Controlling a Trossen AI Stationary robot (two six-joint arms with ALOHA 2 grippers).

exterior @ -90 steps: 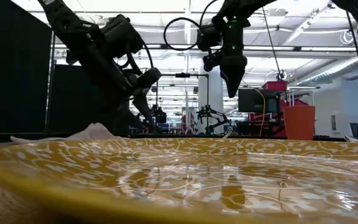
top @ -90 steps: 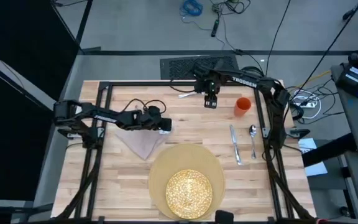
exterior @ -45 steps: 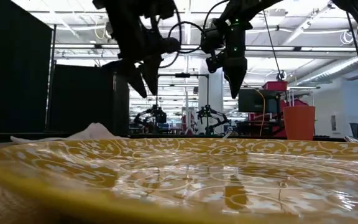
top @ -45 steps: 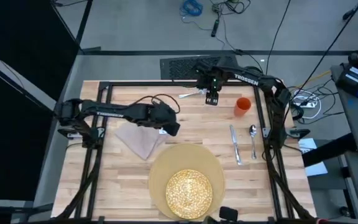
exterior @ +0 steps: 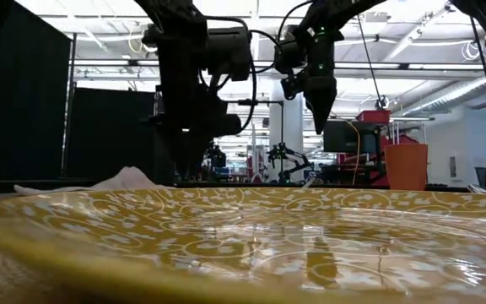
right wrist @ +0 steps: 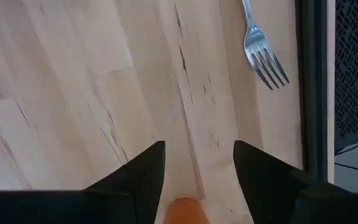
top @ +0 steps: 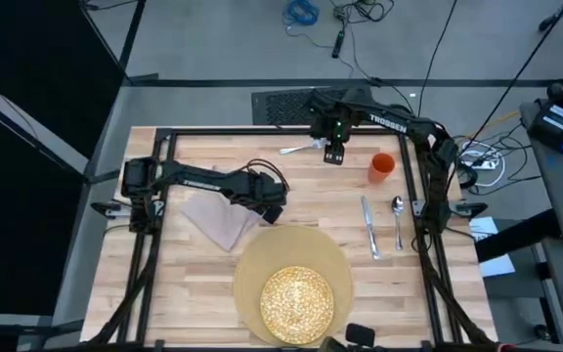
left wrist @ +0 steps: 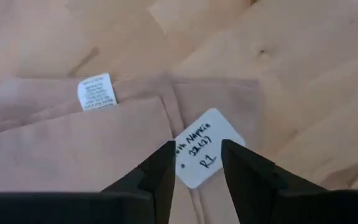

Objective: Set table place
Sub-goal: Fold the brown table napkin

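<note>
Spanning the view, wooden surface (top: 184, 264) carries tan placemat (top: 262, 254) with yellow plate (top: 298, 301) at near edge. Napkin (top: 219, 221) left of mat; left tool (top: 274, 211) above its tagged corner, fingers narrowly parted, holding nothing. Right tool (top: 333, 156) hovers open beside fork (top: 299, 150). Orange cup (top: 381, 167), knife (top: 369, 227), spoon (top: 398, 219) sit right.

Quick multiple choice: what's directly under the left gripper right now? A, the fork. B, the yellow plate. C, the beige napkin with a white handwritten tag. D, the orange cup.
C. The left wrist view shows the left gripper, fingers apart, over the beige napkin and its white handwritten tag; the high view puts that gripper at the napkin's edge.
</note>
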